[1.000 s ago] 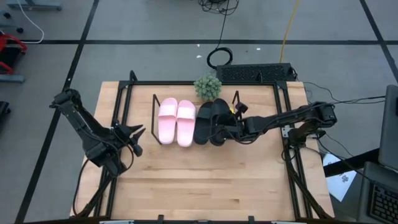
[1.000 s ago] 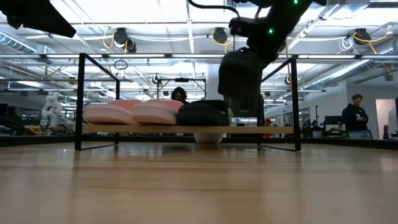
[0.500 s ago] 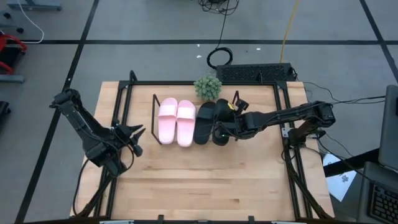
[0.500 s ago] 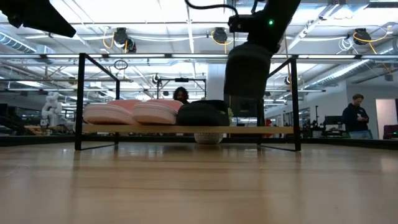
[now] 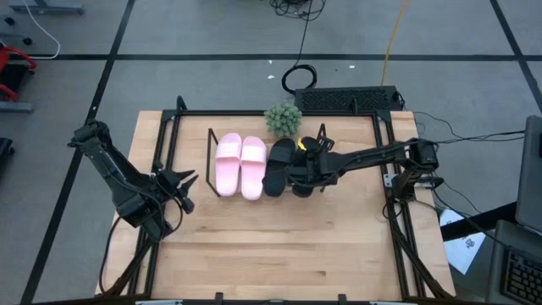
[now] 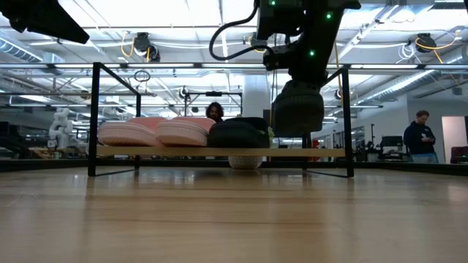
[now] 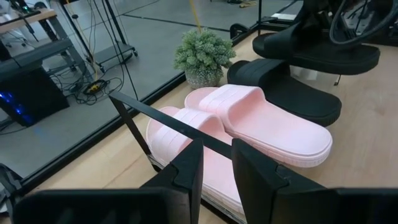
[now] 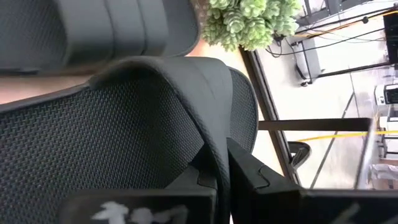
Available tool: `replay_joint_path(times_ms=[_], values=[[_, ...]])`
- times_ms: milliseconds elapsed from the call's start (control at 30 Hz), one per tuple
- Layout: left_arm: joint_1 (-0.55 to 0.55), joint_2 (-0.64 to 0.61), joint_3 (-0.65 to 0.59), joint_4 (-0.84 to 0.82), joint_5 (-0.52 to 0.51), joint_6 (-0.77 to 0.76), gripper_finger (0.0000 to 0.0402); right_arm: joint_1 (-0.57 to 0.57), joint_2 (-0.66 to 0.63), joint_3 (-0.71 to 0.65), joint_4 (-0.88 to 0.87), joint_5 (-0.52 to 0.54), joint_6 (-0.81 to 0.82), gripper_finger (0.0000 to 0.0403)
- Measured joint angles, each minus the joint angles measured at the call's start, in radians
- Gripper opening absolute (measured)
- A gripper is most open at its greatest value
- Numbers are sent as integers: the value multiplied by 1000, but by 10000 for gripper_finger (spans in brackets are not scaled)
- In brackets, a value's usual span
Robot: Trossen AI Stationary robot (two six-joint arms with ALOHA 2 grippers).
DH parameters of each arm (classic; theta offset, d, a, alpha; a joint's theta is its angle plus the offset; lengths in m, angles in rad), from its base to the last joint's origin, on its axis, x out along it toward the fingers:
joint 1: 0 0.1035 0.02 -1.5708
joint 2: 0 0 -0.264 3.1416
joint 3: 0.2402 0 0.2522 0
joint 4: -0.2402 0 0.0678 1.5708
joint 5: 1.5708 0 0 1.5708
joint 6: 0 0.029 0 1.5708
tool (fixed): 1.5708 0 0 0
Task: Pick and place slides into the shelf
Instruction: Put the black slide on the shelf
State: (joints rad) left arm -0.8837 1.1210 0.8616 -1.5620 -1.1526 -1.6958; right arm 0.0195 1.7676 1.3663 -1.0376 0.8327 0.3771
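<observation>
**Right pincer pinching a black slide above the shelf**

Now your right pincer is clamped on the strap edge of a matte black slide sandal, held above the low wooden-board shelf with black rod frames. Beside it you have the other black slide and the light pink pair on the board. Your left pincer waits partly spread over the tabletop.

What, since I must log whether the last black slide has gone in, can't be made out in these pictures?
- High view: the held matte black slide sandal is mostly covered by the right gripper and its arm, and its outline merges with the other black slide.
- Right wrist view: the held slide fills much of the picture and hides much of the light wooden shelf board.
- Low view: the green potted plant is largely behind the board.
</observation>
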Motion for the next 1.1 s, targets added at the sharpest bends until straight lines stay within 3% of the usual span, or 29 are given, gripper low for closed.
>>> replay_joint_path(times_ms=[500, 1100], values=[[0, 0, 0, 1, 0, 16, 88, -1, -2, -2, 19, 1, -53, 0], [0, 0, 0, 3, 1, 16, 88, -13, -2, -126, 182, -24, -139, 0]])
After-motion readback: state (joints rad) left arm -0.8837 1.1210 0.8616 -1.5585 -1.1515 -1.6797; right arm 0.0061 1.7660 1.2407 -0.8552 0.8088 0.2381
